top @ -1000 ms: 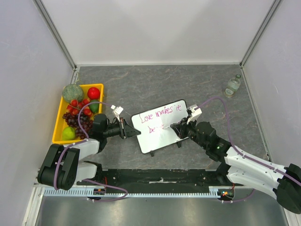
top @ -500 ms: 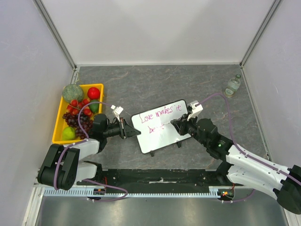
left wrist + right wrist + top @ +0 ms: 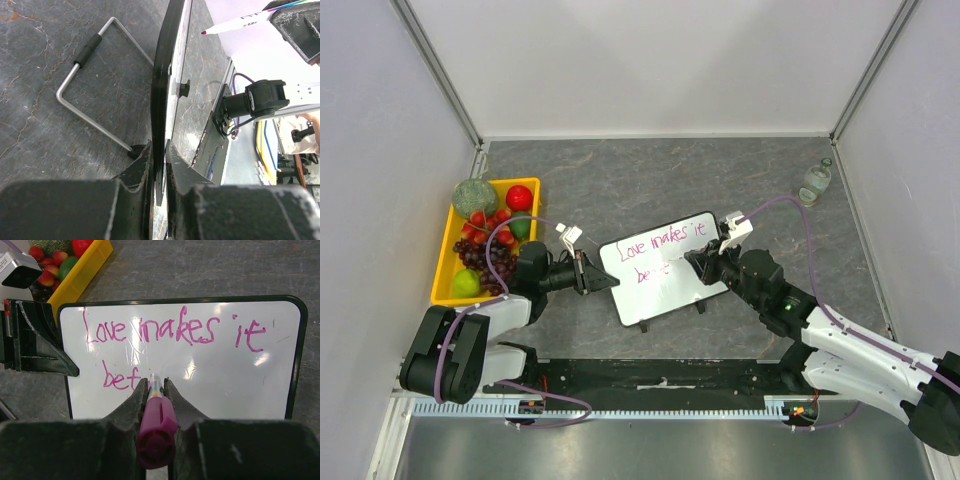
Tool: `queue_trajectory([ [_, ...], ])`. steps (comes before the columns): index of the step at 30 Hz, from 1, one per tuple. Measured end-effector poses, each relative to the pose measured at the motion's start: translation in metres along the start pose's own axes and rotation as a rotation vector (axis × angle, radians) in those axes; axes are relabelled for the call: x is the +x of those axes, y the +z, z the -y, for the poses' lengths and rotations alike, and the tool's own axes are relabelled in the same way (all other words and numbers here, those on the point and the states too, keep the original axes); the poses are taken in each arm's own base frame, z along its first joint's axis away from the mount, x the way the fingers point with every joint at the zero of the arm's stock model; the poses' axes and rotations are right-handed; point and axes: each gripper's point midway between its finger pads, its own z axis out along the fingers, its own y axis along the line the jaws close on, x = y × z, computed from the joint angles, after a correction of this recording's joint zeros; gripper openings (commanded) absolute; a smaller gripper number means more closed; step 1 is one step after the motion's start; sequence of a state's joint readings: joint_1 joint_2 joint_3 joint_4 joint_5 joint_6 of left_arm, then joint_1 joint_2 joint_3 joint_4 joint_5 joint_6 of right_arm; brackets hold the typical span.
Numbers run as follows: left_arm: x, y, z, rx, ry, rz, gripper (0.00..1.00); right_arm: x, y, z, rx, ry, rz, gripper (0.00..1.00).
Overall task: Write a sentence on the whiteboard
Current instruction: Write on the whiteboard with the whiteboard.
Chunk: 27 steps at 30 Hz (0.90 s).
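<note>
Clamps the left gripper [image 3: 590, 274] on the left rim of the whiteboard [image 3: 672, 286], toward the near edge, well apart from tray [image 3: 441, 265] and bottle [image 3: 814, 183]. Pinches a marker [image 3: 156, 416] in the right gripper [image 3: 155, 383], arm low, tip at the sentence [image 3: 176, 332].

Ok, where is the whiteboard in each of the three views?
Top external: the whiteboard, mid-table, tilted, between the arms.
Left wrist: the whiteboard edge-on, its dark frame rising from the fingers.
Right wrist: the whiteboard face-on behind the marker, the sentence legible.
Shared landmark: the left gripper clamped on a short edge of the board.
</note>
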<state>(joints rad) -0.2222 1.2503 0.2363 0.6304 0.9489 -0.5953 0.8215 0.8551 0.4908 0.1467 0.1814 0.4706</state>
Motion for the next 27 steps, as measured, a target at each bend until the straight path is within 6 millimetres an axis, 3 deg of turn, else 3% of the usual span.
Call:
queue_trajectory([
  [19,0.0,0.0,0.0,0.0,0.0,0.0,0.02,0.025,0.001,0.009,0.02,-0.005,-0.05,0.0],
  [27,0.0,0.0,0.0,-0.001,-0.001,0.001,0.02,0.024,0.003,0.008,0.015,0.003,-0.036,0.0],
])
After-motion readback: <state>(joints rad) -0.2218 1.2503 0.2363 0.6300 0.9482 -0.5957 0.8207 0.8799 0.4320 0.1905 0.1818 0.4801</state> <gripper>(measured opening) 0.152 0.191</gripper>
